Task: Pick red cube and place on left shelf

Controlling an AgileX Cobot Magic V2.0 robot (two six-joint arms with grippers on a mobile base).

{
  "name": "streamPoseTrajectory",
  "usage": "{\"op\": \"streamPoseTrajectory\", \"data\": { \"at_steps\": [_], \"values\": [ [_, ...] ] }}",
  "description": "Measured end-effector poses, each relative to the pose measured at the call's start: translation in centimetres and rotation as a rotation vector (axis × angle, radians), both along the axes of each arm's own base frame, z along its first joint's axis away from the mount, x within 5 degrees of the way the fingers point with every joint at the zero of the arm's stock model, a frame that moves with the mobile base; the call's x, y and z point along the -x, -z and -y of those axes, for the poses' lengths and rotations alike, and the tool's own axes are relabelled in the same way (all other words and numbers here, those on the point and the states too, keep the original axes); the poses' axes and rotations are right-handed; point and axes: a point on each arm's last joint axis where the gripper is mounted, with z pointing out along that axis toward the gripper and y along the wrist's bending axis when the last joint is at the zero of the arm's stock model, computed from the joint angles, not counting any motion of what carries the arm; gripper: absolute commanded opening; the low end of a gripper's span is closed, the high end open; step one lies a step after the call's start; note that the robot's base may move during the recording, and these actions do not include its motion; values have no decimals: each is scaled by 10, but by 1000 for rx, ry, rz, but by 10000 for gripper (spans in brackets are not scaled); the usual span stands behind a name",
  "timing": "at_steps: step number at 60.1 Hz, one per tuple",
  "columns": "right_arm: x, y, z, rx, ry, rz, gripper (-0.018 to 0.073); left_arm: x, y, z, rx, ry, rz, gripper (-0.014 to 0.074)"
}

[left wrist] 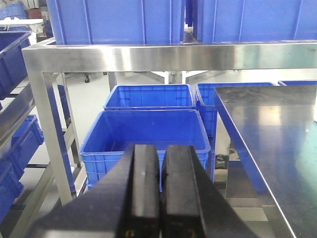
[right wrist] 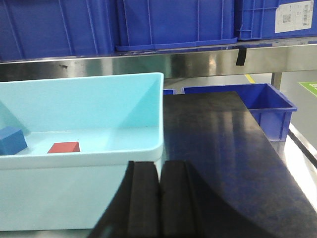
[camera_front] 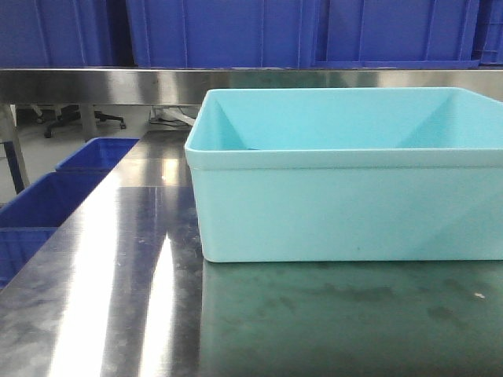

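On steel table [camera_front: 118, 275] — turquoise bin [camera_front: 346, 204] holding red cube [right wrist: 64, 147] | blue crates [camera_front: 220, 31] behind | left gripper [left wrist: 161, 193], right gripper [right wrist: 159, 198] closed

left gripper [left wrist: 162, 163] at the bottom centre of its wrist view, black fingers [left wrist: 143, 188] pressed together, holding nothing, right gripper [right wrist: 159, 171] at the bottom centre of its view, fingers likewise closed, empty

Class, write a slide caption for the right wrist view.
Shut right gripper before a turquoise bin holding a red cube and blue cube.
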Motion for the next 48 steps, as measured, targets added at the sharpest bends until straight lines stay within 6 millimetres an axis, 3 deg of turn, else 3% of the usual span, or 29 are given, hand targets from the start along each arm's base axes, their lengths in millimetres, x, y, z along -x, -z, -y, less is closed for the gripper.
{"op": "streamPoseTrajectory", "data": {
  "at_steps": [48],
  "values": [
    [0, 0, 0, 13, 1, 0, 48, 0, 0, 0, 0, 0, 0, 101]
  ]
}}
